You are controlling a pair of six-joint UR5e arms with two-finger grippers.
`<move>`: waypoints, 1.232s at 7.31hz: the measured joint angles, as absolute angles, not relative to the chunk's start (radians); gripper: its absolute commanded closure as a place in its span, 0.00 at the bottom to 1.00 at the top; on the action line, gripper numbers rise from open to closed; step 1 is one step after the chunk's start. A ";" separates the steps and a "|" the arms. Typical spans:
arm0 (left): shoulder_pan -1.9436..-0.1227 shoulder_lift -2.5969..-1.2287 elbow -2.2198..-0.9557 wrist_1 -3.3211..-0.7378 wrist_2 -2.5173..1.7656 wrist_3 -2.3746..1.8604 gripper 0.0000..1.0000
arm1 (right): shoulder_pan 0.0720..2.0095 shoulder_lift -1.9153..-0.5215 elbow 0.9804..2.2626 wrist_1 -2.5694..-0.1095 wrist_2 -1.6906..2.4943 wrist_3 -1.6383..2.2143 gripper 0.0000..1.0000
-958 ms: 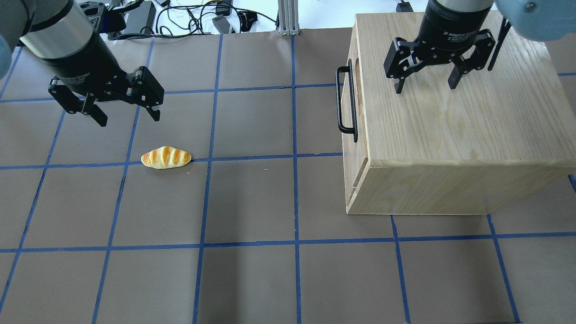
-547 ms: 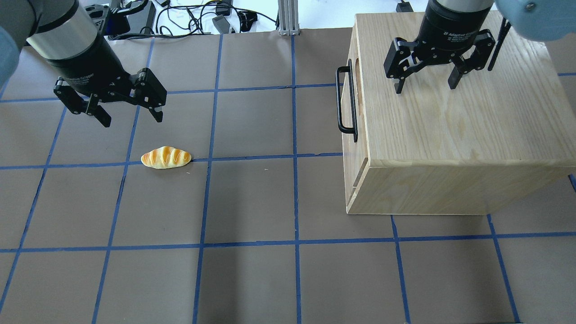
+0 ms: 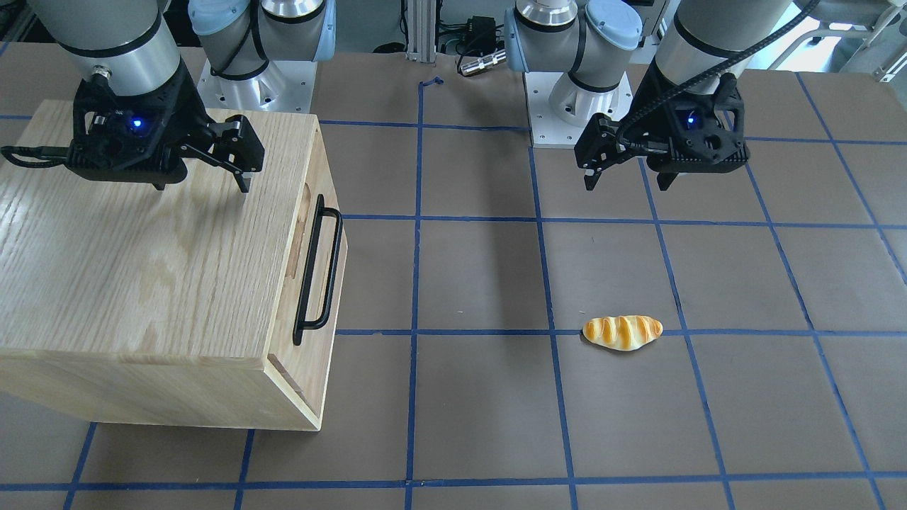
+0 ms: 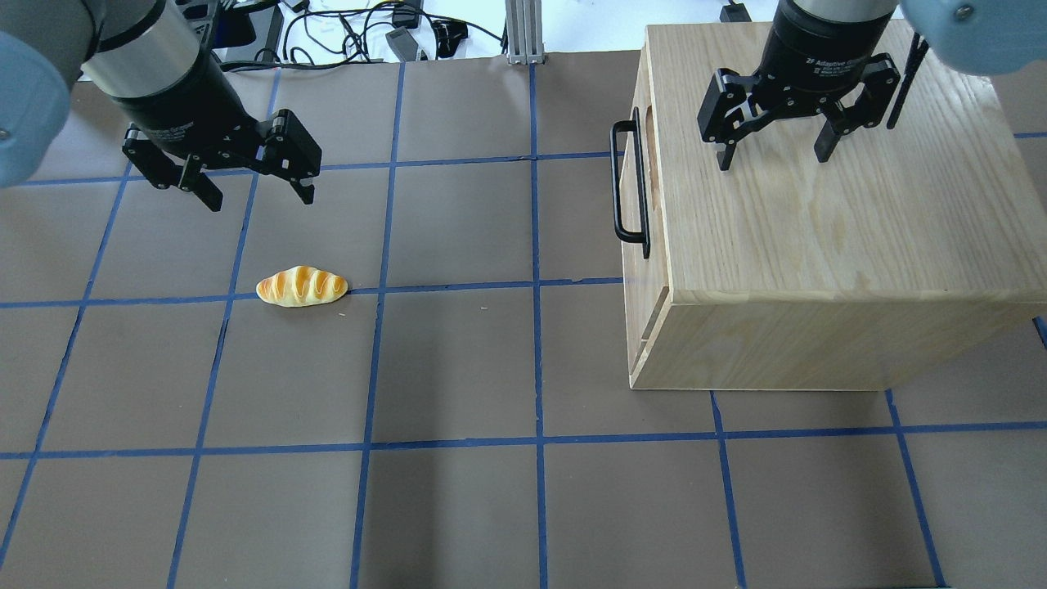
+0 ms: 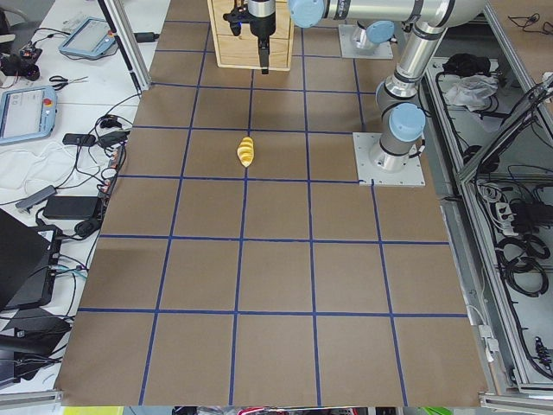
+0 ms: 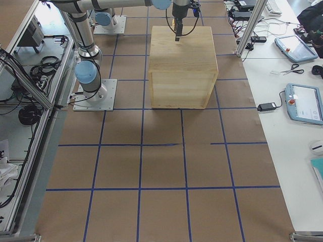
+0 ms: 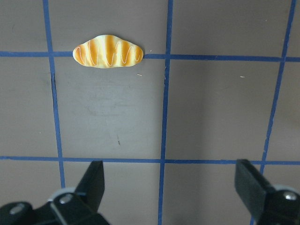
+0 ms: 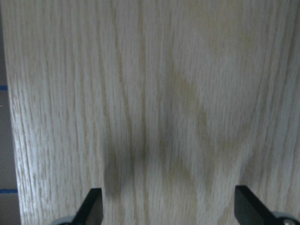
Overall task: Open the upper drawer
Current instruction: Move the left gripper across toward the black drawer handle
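Observation:
The upper drawer (image 4: 646, 274) is pale oak, with a long black bar handle (image 4: 628, 192) and an oblong cutout. It sits shut, flush in the front of the wooden cabinet (image 4: 818, 229). It also shows in the front-facing view (image 3: 322, 177) with its handle (image 3: 317, 273). My right gripper (image 4: 773, 159) is open and empty, hovering over the cabinet top behind the handle; it also shows in the front-facing view (image 3: 202, 185). My left gripper (image 4: 260, 199) is open and empty above the bare table, well left of the cabinet.
A toy bread roll (image 4: 302, 286) lies on the brown mat, just nearer than my left gripper; it also shows in the left wrist view (image 7: 108, 51). Cables and boxes lie beyond the table's far edge. Blue tape lines grid the mat.
My left gripper has moved right and toward the far edge, still open. My right gripper, the cabinet and the roll have not moved.

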State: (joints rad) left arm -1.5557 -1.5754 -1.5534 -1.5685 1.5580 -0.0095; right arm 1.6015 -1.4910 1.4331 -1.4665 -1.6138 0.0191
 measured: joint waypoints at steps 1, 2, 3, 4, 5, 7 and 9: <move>-1.570 -1.586 -1.553 -1.540 1.545 -0.016 0.00 | 1.601 -1.491 1.433 -1.466 -1.614 0.019 0.00; -1.584 -1.597 -1.552 -1.508 1.520 -0.047 0.00 | 1.601 -1.491 1.433 -1.466 -1.614 0.019 0.00; -1.601 -1.611 -1.552 -1.460 1.473 -0.107 0.00 | 1.602 -1.491 1.433 -1.466 -1.614 0.019 0.00; -1.629 -1.633 -1.552 -1.401 1.429 -0.170 0.00 | 1.601 -1.491 1.433 -1.466 -1.614 0.019 0.00; -1.666 -1.656 -1.549 -1.345 1.409 -0.226 0.00 | 1.601 -1.491 1.433 -1.466 -1.614 0.019 0.00; -1.747 -1.699 -1.529 -1.269 1.382 -0.344 0.00 | 1.601 -1.491 1.433 -1.467 -1.614 0.018 0.00; -1.807 -1.746 -1.515 -1.195 1.324 -0.448 0.00 | 1.601 -1.491 1.433 -1.466 -1.614 0.019 0.00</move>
